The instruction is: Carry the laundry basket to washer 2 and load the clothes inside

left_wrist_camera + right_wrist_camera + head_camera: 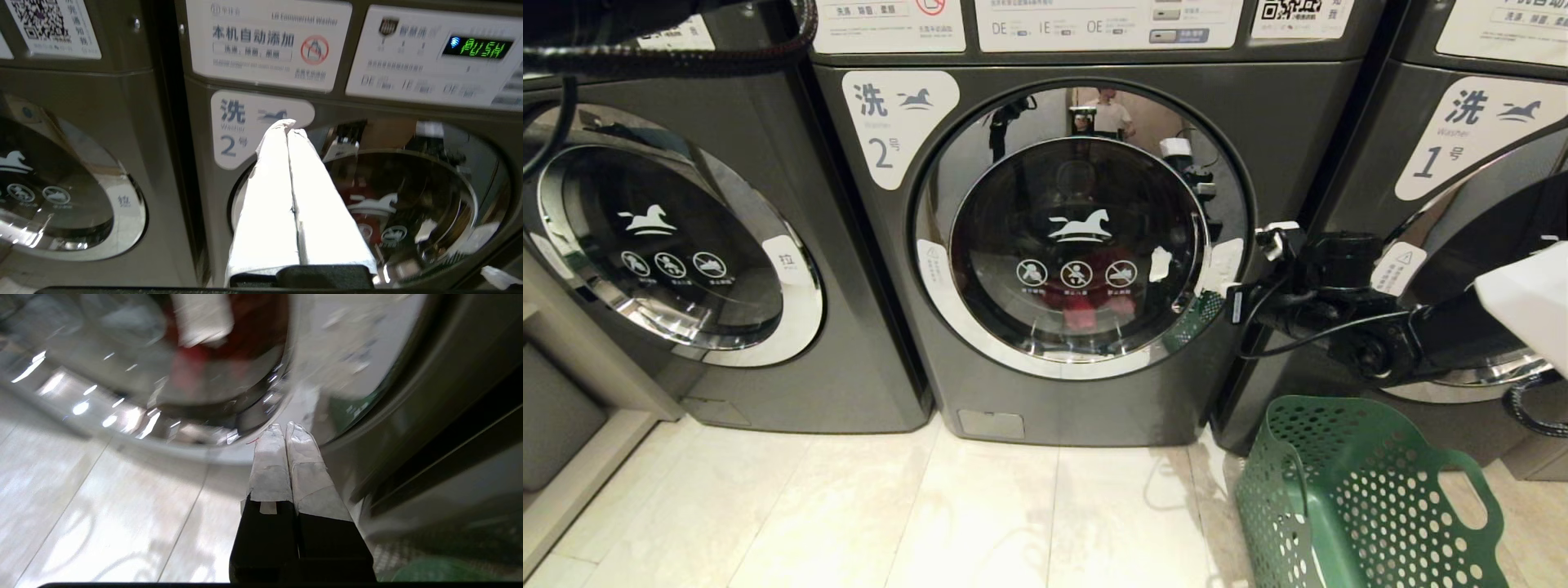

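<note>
Chrome rings the door [1078, 237] of washer 2 [1086, 392], and that door looks closed, with red cloth [1086, 306] showing low behind the glass; I take that for the clothes, already inside. The laundry basket [1364, 498] sits on the floor tiles [890, 523] at the near right, in front of the washer marked 1 [1470, 147], and I see nothing in the part of it that shows.

My right gripper [282, 429] is clenched on nothing, its tips just beside the right rim of the door. My left gripper [288, 126] is likewise clenched and empty, up near the "2" label [237, 130] at the upper left of the door.

My worries: if the latch hasn't caught, the door could swing out. Closed fingers skating on curved chrome could slip off onto the glass. The right arm's loose cable [1298, 335] hangs close to the door edge and might snag there.

For room, the floor in front of washer 2 and toward the left is bare, so backing out that way is easy. On the right, the basket stands close under the right arm, and the seam between the two washers is tight.
</note>
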Available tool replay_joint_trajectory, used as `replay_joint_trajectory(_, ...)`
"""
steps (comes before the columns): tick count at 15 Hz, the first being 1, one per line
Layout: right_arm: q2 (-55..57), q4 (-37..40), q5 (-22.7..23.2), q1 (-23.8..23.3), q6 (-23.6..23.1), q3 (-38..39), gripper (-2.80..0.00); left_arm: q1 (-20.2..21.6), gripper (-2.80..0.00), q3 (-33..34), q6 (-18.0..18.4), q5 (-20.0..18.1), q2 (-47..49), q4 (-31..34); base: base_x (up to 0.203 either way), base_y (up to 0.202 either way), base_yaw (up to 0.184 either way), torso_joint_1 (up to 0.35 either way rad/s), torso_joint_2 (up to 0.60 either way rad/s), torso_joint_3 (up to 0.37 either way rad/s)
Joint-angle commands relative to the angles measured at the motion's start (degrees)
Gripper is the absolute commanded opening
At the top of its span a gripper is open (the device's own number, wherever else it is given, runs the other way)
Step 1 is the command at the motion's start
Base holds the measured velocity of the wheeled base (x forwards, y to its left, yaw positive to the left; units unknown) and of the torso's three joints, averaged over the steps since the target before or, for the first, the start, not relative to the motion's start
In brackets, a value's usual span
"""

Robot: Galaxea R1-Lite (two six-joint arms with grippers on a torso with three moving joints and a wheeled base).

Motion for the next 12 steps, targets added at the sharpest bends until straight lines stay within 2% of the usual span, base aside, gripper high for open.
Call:
replay_joint_trajectory(1,-17.10,2.21,0.78,2.42,-0.35,13.25,-2.80,0.71,-2.80,5.06,-1.01,0.28,-3.29,1.98,0.000,0.000,0.000,0.000,0.00,0.000)
replay_joint_trajectory(3,-28.64,4.50,0.78,5.25,-1.00,25.59,-2.80,0.83,-2.80,12.35,-2.65,0.30,-7.48,6.00,0.000,0.000,0.000,0.000,0.00,0.000)
replay_joint_trajectory(5,-37.70,5.77,-0.37,7.35,-1.77,38.32,-2.80,0.70,-2.80,20.73,-5.79,0.22,-13.49,13.08,0.000,0.000,0.000,0.000,0.00,0.000)
replay_joint_trajectory(9,-51.85,6.79,-3.37,8.76,-3.33,60.77,-2.80,-0.84,-2.80,34.76,-16.08,-0.88,-26.07,31.38,0.000,0.000,0.000,0.000,0.00,0.000)
replay_joint_trajectory(11,-57.94,8.30,-4.63,8.93,-5.30,70.54,-2.80,-1.19,-2.80,42.91,-20.58,-1.71,-30.77,36.26,0.000,0.000,0.000,0.000,0.00,0.000)
replay_joint_trajectory(12,-62.50,13.29,-5.12,8.96,-5.86,72.58,-2.80,-1.26,-2.80,47.84,-22.99,-2.23,-32.44,37.24,0.000,0.000,0.000,0.000,0.00,0.000)
